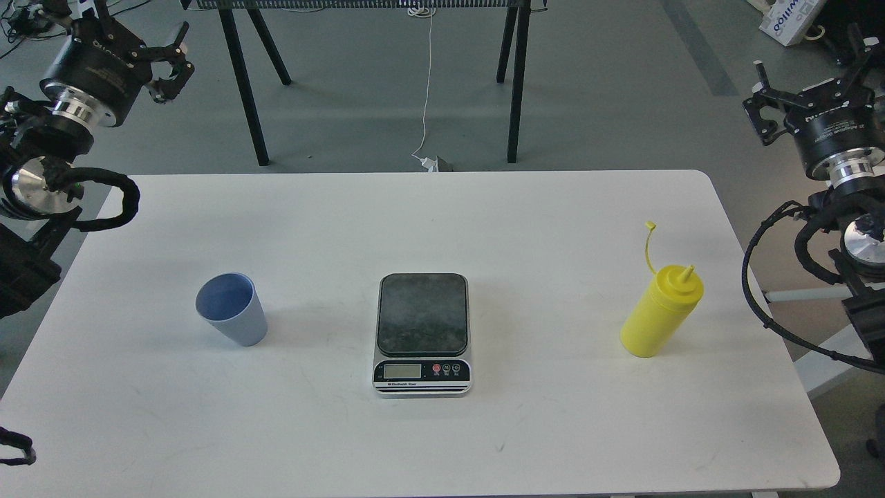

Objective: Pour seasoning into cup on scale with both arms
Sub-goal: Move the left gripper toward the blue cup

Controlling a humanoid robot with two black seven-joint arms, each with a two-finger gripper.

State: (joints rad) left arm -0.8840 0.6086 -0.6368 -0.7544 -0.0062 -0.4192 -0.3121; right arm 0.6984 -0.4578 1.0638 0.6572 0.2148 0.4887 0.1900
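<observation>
Seasoning [660,315] near the table's [484,207] right edge looked light, squeezable; best gripped mid-body. Left gripper [169,66] and right gripper [764,104] hung spread, empty.

Upright blue-grey cup [231,308] left of bare scale [422,333], yellow seasoning bottle [660,312] right.
</observation>
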